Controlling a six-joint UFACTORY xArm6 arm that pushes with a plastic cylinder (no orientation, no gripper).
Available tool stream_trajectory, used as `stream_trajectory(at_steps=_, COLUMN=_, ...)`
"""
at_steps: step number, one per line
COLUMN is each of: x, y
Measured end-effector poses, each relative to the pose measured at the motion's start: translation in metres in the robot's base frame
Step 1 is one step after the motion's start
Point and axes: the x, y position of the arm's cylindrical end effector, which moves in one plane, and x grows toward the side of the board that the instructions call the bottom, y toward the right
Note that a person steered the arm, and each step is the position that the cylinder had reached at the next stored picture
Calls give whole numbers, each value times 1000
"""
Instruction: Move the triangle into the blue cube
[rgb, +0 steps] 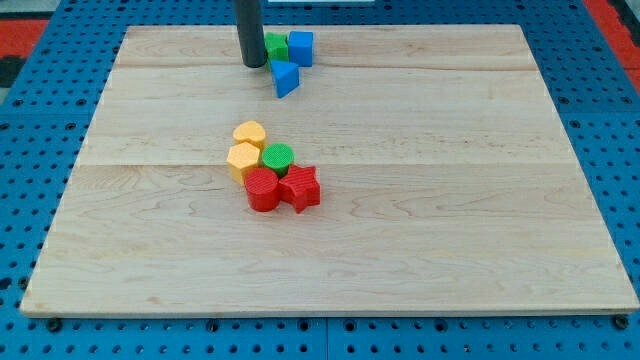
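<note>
No pincer here, only my tip (254, 64), touching the green block (275, 46) left of the blue cube (301, 47); your blue triangle (286, 78) sits just below them, so a skewed push could knock the green block instead.

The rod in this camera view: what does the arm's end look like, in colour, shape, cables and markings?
Only a straight, smooth cylindrical rod shows, dark grey to black with a faint sheen. It enters from the view's top and ends at my tip, cut flat. No cables, markings, sleeve or gripper are visible; the rest of the arm is out of view.
</note>
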Motion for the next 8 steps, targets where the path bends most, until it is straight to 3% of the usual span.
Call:
stream_trajectory(at_steps=1, x=21, y=-69)
stream_trajectory(at_steps=4, x=62, y=51)
stream_trajectory(at_steps=5, x=51, y=89)
stream_trajectory(at_steps=6, x=20, y=79)
stream_trajectory(at_steps=8, x=33, y=75)
